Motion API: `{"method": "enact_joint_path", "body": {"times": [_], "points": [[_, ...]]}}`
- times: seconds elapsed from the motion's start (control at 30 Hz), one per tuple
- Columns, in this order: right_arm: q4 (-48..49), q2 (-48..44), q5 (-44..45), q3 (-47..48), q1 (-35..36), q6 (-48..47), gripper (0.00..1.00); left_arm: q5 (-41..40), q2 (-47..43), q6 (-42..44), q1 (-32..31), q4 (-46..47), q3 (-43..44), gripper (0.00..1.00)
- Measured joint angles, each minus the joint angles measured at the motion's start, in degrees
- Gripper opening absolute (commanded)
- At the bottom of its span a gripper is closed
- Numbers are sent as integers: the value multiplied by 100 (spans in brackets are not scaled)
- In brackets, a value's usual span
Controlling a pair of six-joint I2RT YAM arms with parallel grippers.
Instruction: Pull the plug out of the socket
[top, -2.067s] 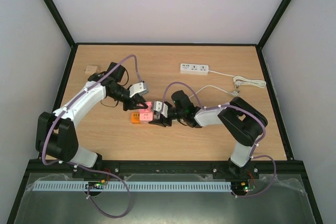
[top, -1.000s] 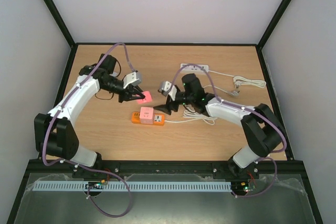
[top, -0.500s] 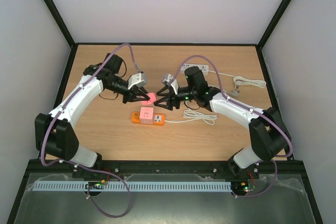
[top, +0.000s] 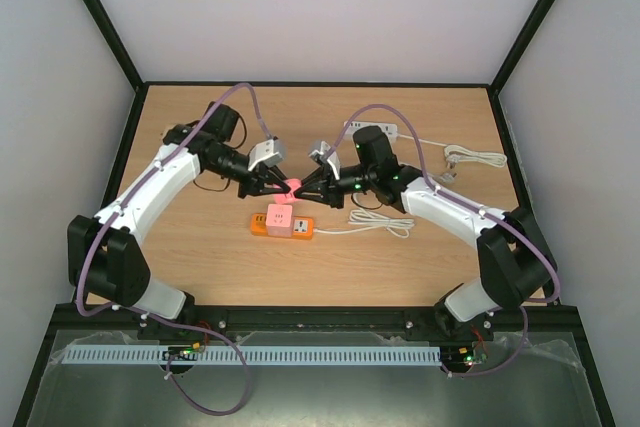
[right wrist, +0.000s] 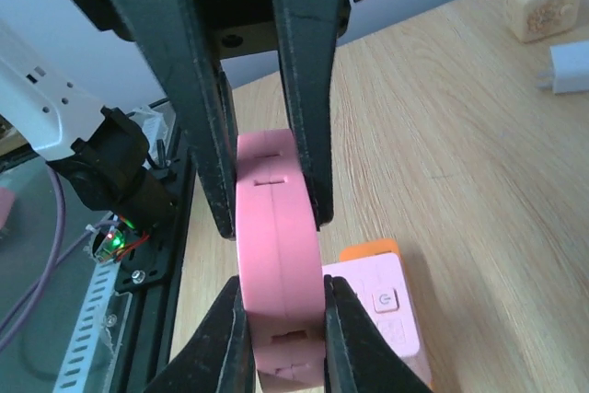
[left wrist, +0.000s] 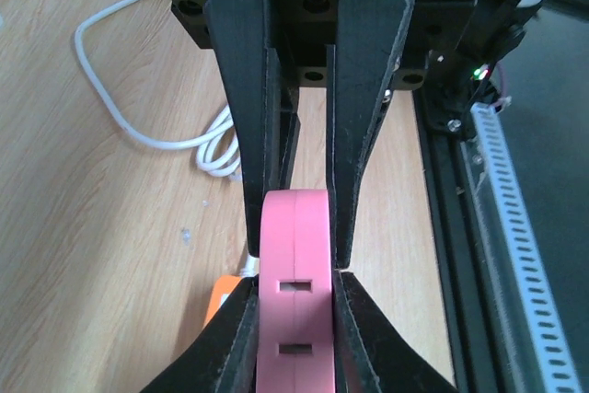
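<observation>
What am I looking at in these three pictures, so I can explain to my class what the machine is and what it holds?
Two robot arms are bolted at a wooden table's near edge. One picture looks down from above; the others come from cameras on each wrist. The left gripper and right gripper both clamp one pink plug, held above the table. Below lies an orange-and-pink socket block with a white cable; a white power strip lies farther back.
</observation>
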Motion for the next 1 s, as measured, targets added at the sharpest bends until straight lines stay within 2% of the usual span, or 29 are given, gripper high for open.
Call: {"method": "enact_joint_path", "body": {"times": [0.1,0.17,0.3,0.43,0.63,0.83,1.0], "points": [[35,-50,-33,0,0,-105,2,160,-4,-173,13,-50,0,11],[39,-74,-74,0,-33,-83,2,203,-9,-240,11,-35,20,28],[210,-74,-212,0,-184,321,2,168,-9,-437,50,214,61,55],[376,-74,-319,79,-514,802,2,260,-9,-732,295,560,282,71],[1314,-74,-485,280,-999,2033,2,767,-44,-1698,905,1561,372,79],[3652,-59,-483,245,-1287,4415,2,874,-446,-3283,1064,3357,-337,82],[5165,55,-417,245,-1279,5967,2,776,-479,-4153,1071,4234,-459,83]]}}
